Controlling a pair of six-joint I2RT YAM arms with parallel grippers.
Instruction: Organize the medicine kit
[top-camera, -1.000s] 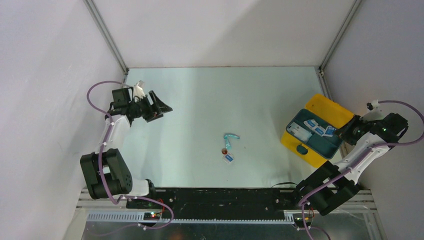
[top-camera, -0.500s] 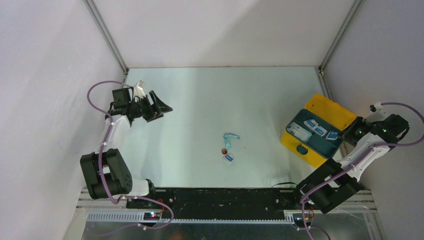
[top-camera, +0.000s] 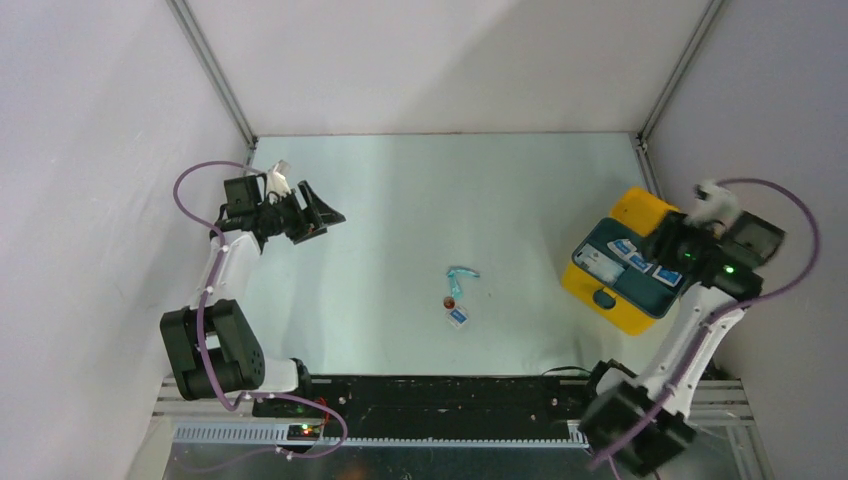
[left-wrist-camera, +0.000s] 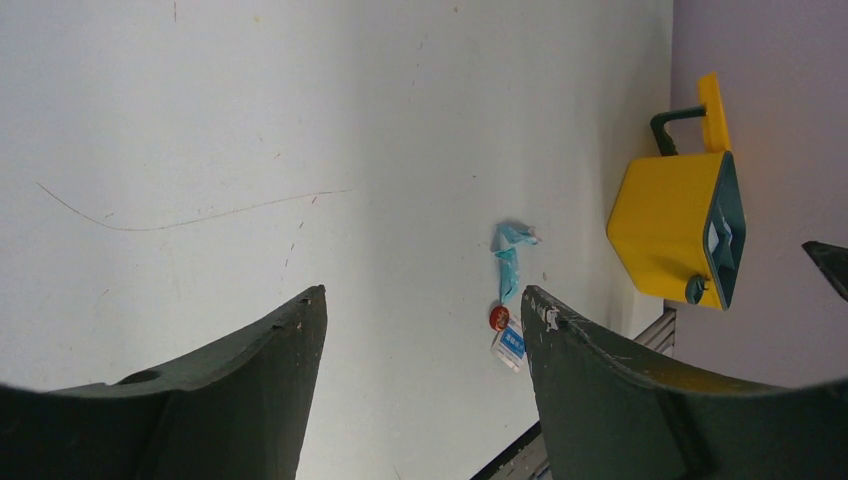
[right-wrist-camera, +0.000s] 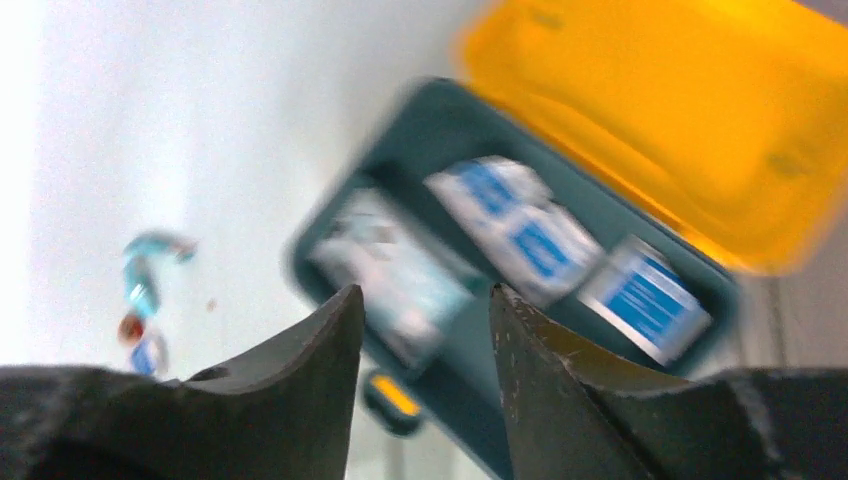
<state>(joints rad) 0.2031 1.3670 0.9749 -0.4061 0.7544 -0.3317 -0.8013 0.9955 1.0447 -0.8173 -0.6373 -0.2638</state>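
Top external: right jaws hover parted and empty over the open medicine kit (top-camera: 638, 208), seemingly for stowing packets (top-camera: 640, 262); left jaws wait wide.

Pale table (top-camera: 400, 200), medicine kit (top-camera: 640, 208), blue strip (top-camera: 462, 272), small packet (top-camera: 458, 317)

Table (top-camera: 420, 200): middle and far half bare, a wide lane between my arms. The only clutter is a small cluster near centre: teal strip (top-camera: 461, 272), small red bit (top-camera: 449, 301) and white-and-blue packet (top-camera: 459, 317), close together with room on every side. The medicine kit (left-wrist-camera: 662, 225) blocks the right edge, lid up, hard by the right wall (top-camera: 770, 120). The gap there is hidden by my own arm. Its tray is partly filled with packets (right-wrist-camera: 545, 245), with spare room inside. My right gripper (right-wrist-camera: 425, 300) is over it, jaws apart, nothing between. My left gripper (left-wrist-camera: 422, 292) is near the left wall, jaws wide and empty, with bare table ahead of it.
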